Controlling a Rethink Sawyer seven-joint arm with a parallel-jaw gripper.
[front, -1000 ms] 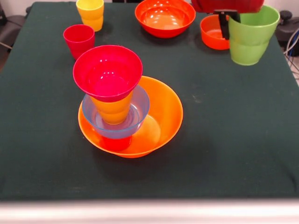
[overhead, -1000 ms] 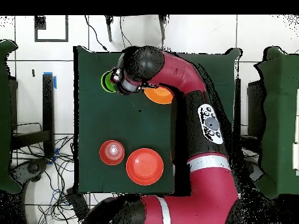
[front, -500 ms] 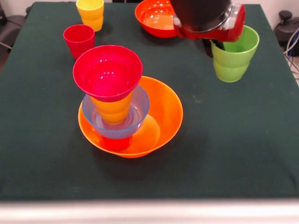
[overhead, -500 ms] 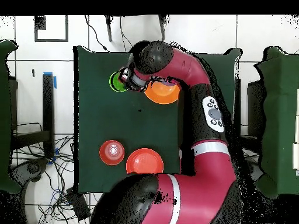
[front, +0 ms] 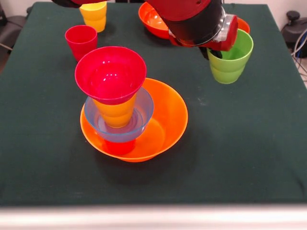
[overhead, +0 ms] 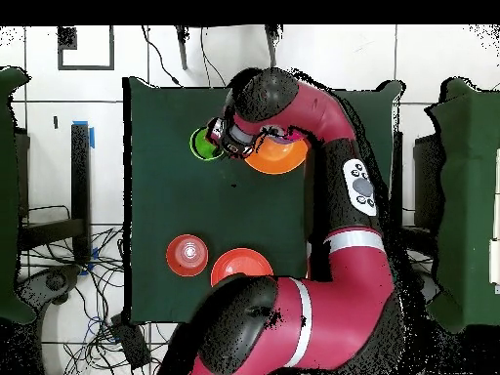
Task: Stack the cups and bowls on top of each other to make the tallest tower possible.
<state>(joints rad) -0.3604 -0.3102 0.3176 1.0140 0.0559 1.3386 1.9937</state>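
Biggest thing you've got in shot is the arm [front: 196, 19]; it sweeps in from the top of the front view and, from overhead [overhead: 332, 186], curls up over the right side of the table [front: 240, 143] toward the green cup; its red and black wrist hides most of the gripper [front: 209, 51], so honestly I can't tell whether it's clamping anything or loose; only a dark bit pokes out right at the rim of the green cup [front: 230, 60], touching or just inside it as far as I can see.

Next the tower [front: 120, 100]; it sits left of centre, nearer the camera side in the front view; the base is the big orange bowl [front: 165, 120], then what looks like a red-orange cup [front: 118, 146] inside it, then the light blue bowl [front: 141, 112], an orange cup [front: 115, 112] standing in that, and a magenta bowl [front: 110, 74] on top; the whole column leans toward the left side of the big bowl rather than sitting dead centre.

Far side of the table: a red-orange bowl [front: 151, 19] half hidden behind the arm, with a sliver of a smaller orange-red bowl [front: 243, 25] showing just behind the green cup.

Smallest stuff: a crimson cup [front: 80, 40] and a yellow cup [front: 93, 14] upright at the far left, near each other, well apart from the green one.
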